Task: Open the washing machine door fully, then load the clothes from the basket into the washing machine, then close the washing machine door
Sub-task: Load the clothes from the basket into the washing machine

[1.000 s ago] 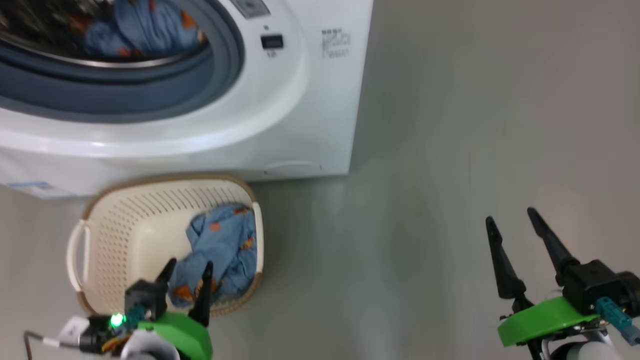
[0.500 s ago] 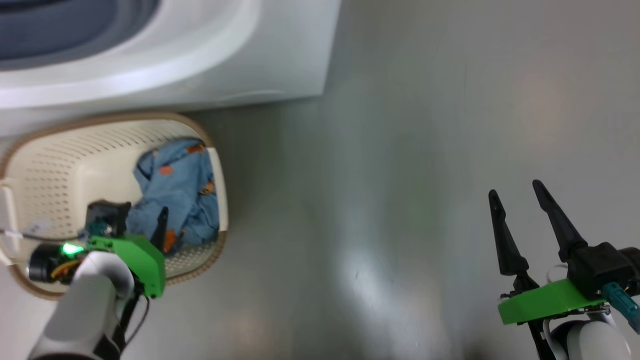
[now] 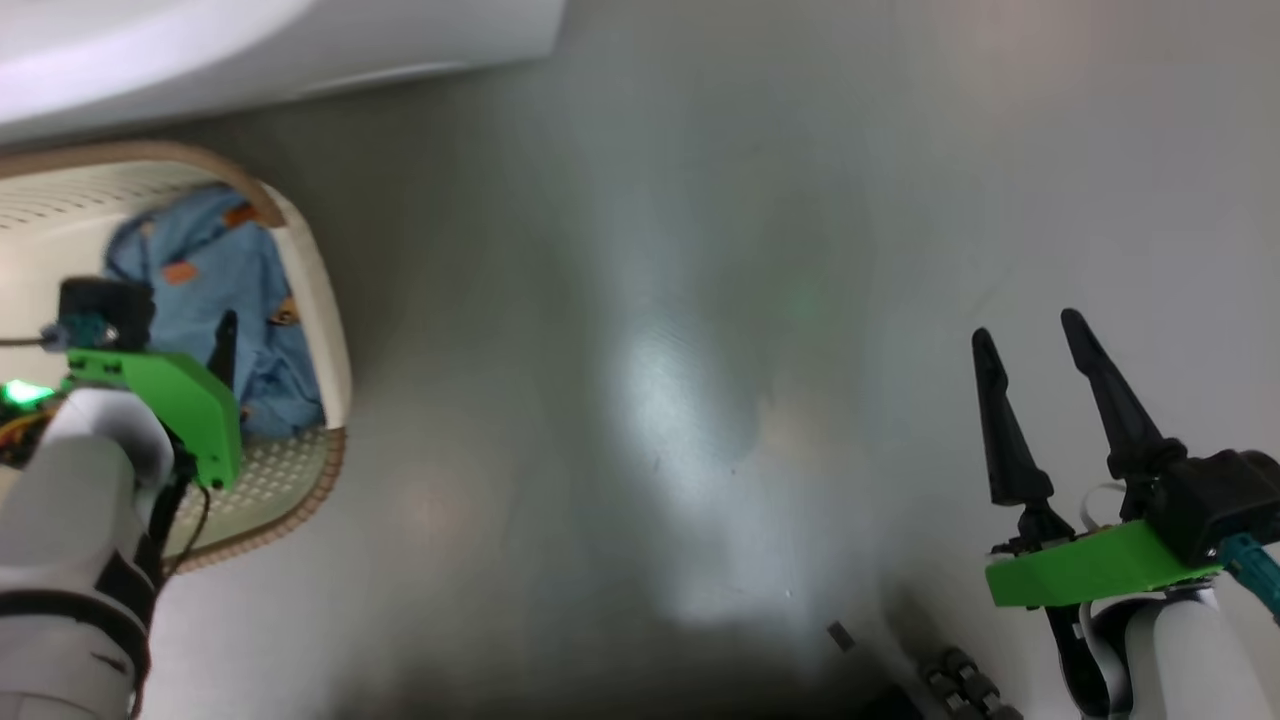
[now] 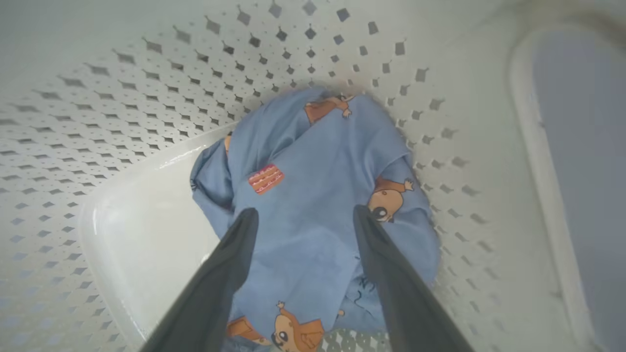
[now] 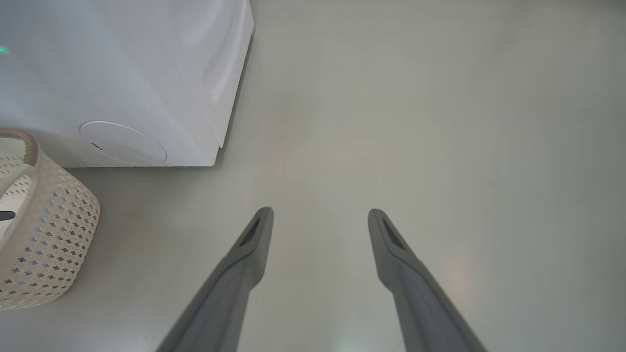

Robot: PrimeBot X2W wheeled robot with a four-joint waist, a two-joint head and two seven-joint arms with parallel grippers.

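Clothes (image 4: 313,161) lie bunched at one end of the basket (image 4: 122,122); loading seems to be the step in hand. The left claw (image 4: 304,212) hangs wide just above them and should next sink and pinch the cloth. The right claw (image 3: 1027,325) is wide and empty over the floor (image 3: 640,300).

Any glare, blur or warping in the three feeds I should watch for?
Head view: soft overall, a broad glare patch on the floor, dark shadow along the bottom edge. Left wrist view: the clothes are sharp at centre; the basket holes stretch and smear toward the edges. Right wrist view: evenly lit, the washing machine washed pale, a faint green glint on it.
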